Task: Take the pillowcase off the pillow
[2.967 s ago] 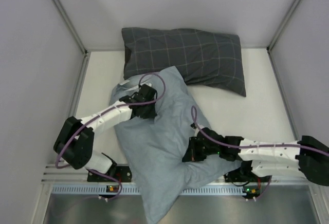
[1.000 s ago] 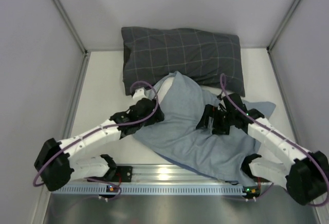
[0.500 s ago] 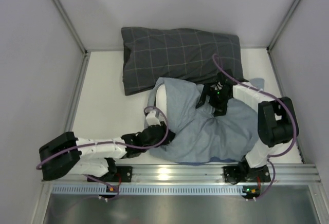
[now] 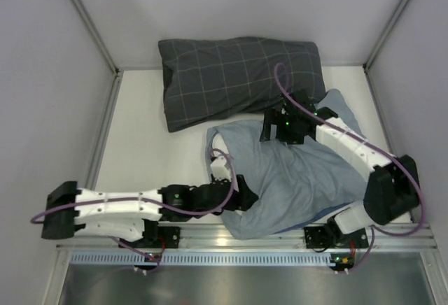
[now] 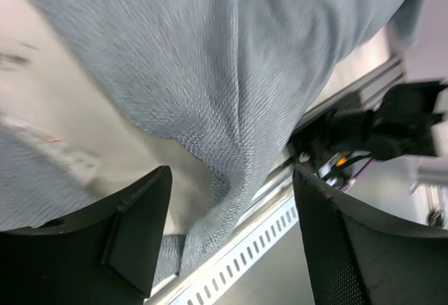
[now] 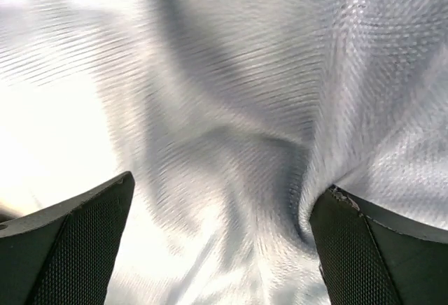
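Pillowcase (image 4: 301, 179) woven blue-grey, rumpled over plump white pillow (image 4: 216, 143); left jaws, right jaws spread wide, clamping nothing.

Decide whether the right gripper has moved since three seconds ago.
Yes. The right gripper has moved away from the near rail and now sits right beside the dark grey pillow at the back.

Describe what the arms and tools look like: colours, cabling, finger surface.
Left arm and right arm: white link housings with black joint blocks, and a purple cable looping loose along each. Left tool and right tool: two black, wedge-shaped fingers each, with finely mesh-textured inner faces. No printed markings are legible.
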